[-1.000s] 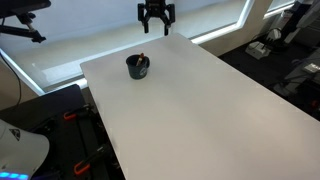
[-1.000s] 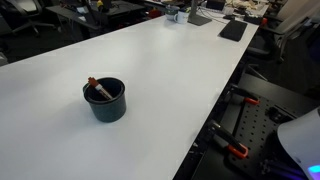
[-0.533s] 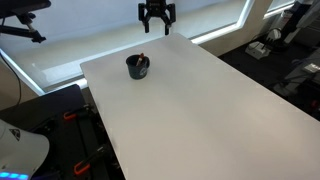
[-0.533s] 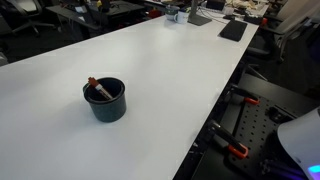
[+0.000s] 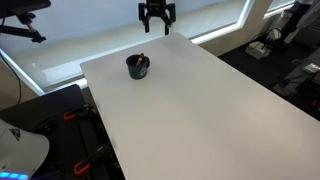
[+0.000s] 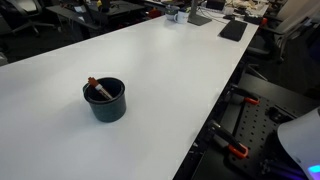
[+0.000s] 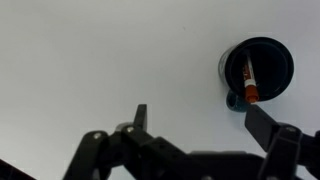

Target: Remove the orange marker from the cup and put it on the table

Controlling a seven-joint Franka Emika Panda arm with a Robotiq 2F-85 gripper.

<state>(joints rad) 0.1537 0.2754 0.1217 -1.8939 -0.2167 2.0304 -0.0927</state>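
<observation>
The dark cup [image 5: 138,67] stands on the white table [image 5: 200,110] near its far end, and it shows in the other exterior view too [image 6: 105,100]. The orange marker [image 6: 97,88] leans inside the cup, its tip above the rim; it also shows in the wrist view [image 7: 249,82] inside the cup [image 7: 258,68]. My gripper [image 5: 155,27] hangs open and empty high above the table's far edge, up and to the right of the cup. In the wrist view the gripper [image 7: 198,117] is open, with the cup to the upper right of the jaws.
The table's far end holds small items and a dark flat pad [image 6: 232,30]. Office chairs and equipment stand round the table [image 5: 295,60]. A white robot part [image 5: 20,150] and red-handled clamps [image 6: 236,150] lie below the table's edges.
</observation>
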